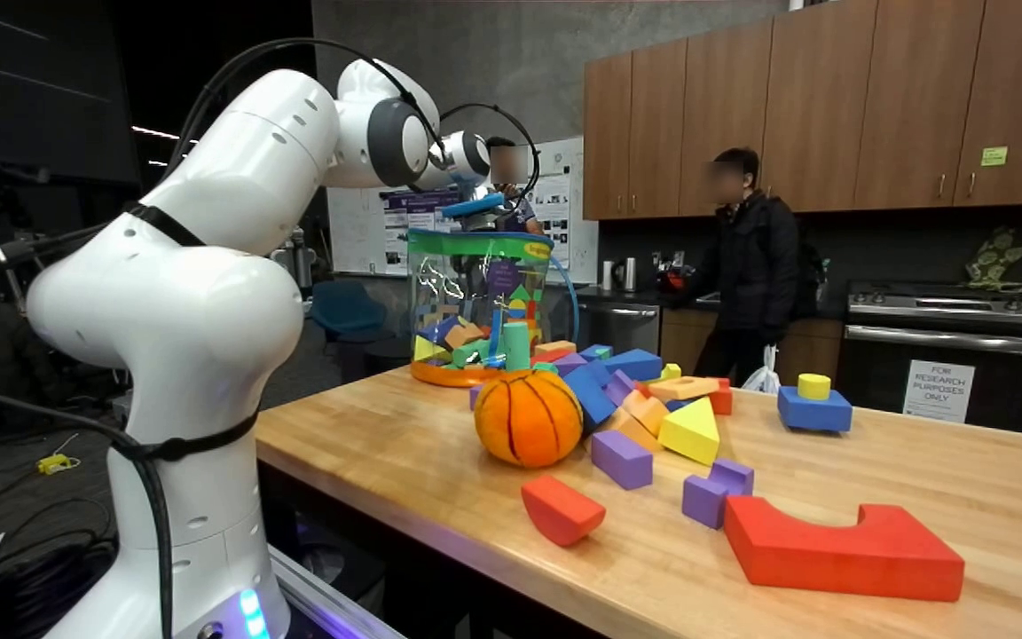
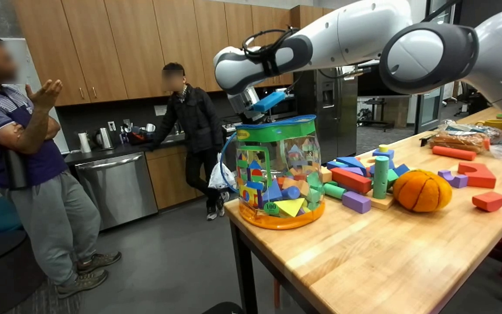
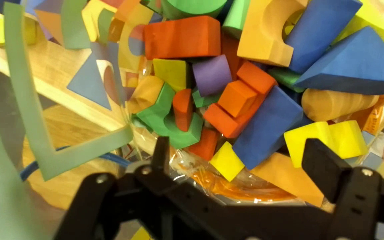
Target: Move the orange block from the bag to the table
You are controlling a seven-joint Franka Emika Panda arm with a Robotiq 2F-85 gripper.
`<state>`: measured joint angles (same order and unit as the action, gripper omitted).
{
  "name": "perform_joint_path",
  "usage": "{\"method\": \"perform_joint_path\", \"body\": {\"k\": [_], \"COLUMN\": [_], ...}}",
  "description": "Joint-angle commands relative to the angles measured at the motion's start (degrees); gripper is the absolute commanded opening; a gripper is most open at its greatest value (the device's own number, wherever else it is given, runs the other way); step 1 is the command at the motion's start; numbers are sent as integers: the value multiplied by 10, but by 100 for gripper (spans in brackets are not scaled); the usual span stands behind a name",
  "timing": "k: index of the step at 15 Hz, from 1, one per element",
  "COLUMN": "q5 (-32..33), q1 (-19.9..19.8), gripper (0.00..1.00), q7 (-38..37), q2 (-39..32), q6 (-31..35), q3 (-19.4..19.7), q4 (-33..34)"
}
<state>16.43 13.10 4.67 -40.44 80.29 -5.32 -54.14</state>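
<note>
Gripper (image 3: 237,145): jaws wide apart, nothing held, directed down into the bag (image 2: 277,135). Target: the orange block (image 3: 287,176) inside the bag, presumed the wedge-shaped one seen between the jaws; similar pieces (image 3: 337,104) lie nearby, so identity is uncertain. Progress: judged pre-grasp; grasping, lifting and placing on the bench (image 2: 364,253) remain. Orientation in wrist view: long axis slants upper left to lower right, narrowing that way.
</note>
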Motion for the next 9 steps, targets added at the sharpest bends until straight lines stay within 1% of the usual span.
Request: {"method": "perform_joint_path", "body": {"k": [1,3,5,9], "q5": [-2,-7,-13,-24], "q1": [2,0,-3,-11], "gripper": [100,100,100,100], "q7": [-4,-3,-13,-82], "q2": [-28,-37,-40,-28], "q6": [-36,-41,-32,31], "q3": [3,1,0,3], "q4": [36,39,34,9]}}
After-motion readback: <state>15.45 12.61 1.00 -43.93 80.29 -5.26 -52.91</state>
